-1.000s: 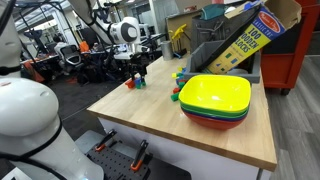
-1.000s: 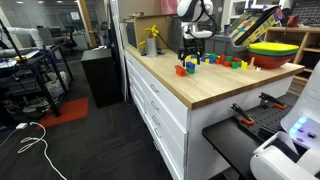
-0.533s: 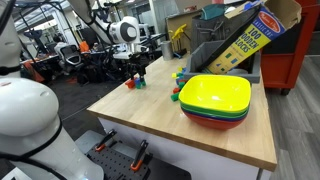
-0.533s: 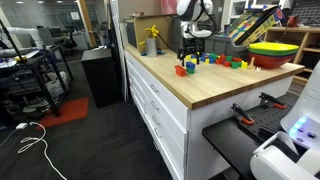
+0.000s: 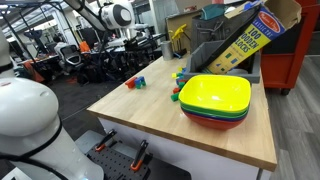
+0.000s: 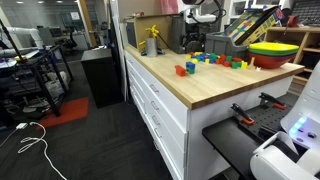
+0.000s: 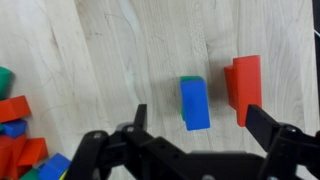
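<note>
**Hand raised over three blocks, empty**

While the hand hangs above the desk, its fingers are spread wide with nothing between them — the wrist view shows only blocks down on the desk through the gap. Directly below sits a blue block stacked on a green block, and just beside it, apart by a thin strip of wood, a red block. A loose heap of red, blue and green blocks lies well off to one side of that view.

In an exterior view the three stand near the desk's far edge, well apart from the stacked bowls — yellow on top, with green and red rims beneath. The arm's head is high above them. In an exterior view from the other end the same three blocks sit nearest the front corner.

If you come down on the blue block, you have to mind the red neighbour: one finger lines up over it now. Shift sideways so the fingers straddle only the blue block's narrow sides, and keep the wrist square to its long axis.
</note>
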{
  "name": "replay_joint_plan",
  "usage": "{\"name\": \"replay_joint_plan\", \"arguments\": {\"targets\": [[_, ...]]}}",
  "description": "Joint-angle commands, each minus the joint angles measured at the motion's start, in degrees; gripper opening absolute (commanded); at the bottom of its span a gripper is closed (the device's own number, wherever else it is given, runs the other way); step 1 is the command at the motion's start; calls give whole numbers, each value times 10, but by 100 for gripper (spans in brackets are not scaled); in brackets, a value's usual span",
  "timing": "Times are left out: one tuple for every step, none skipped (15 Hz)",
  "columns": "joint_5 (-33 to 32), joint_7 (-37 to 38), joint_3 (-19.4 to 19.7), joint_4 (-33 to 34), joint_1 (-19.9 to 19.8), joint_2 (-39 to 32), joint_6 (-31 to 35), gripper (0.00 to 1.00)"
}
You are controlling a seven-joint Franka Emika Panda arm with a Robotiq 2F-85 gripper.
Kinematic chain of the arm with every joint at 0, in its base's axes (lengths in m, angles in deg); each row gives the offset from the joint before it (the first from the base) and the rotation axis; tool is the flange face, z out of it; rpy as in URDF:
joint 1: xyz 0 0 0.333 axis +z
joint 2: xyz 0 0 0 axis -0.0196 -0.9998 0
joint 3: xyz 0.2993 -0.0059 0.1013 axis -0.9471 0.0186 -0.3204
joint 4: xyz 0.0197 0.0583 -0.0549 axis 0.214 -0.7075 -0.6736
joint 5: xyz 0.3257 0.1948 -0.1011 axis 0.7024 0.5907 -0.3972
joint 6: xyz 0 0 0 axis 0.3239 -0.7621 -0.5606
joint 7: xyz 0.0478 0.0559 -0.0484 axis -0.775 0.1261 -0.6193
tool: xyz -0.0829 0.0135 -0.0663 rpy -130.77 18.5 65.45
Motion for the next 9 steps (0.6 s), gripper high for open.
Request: {"name": "replay_joint_plan", "arguments": {"targets": [[-13, 10, -3, -19, -6, 81, -66, 100], [-13, 10, -5, -19, -6, 94, -82, 100], [-9, 3, -6, -17, -8, 110, -102, 100], [-8, -2, -7, -16, -9, 123, -114, 100], [-8, -7, -8, -14, -10, 134, -128, 100], [-6, -15, -9, -14, -11, 145, -136, 100], [-6, -22, -10, -13, -11, 155, -145, 100], [-5, -28, -10, -13, -12, 166, -150, 100], [-8, -36, -11, -12, -12, 174, -154, 100]]}}
